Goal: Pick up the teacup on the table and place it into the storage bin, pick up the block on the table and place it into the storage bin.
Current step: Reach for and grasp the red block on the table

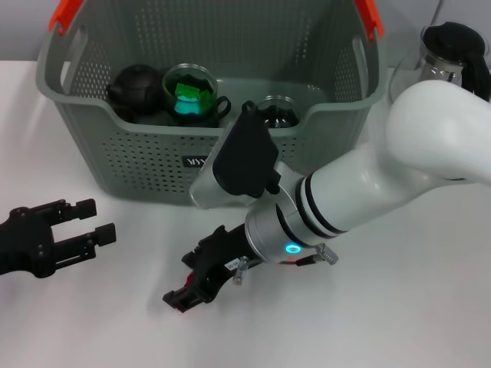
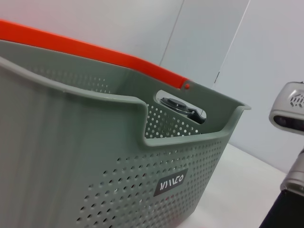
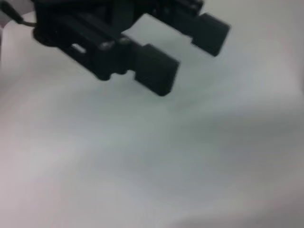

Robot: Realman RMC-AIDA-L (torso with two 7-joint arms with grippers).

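We judge both items already in the storage bin (image 1: 153, 165) — green block (image 1: 186, 93) inside the teacup (image 1: 192, 96) — with both tools, left (image 1: 92, 222) and right (image 1: 188, 287), open and empty over the bench (image 1: 383, 322).

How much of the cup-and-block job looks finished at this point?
Both items look binned: a glass teacup with a green block inside it sits in the bin, beside a dark teapot and another cup. Nothing is in hand: the right pincer is open and empty low over the table, and the left pincer is open and idle at the left. No loose cup or block shows on the table.
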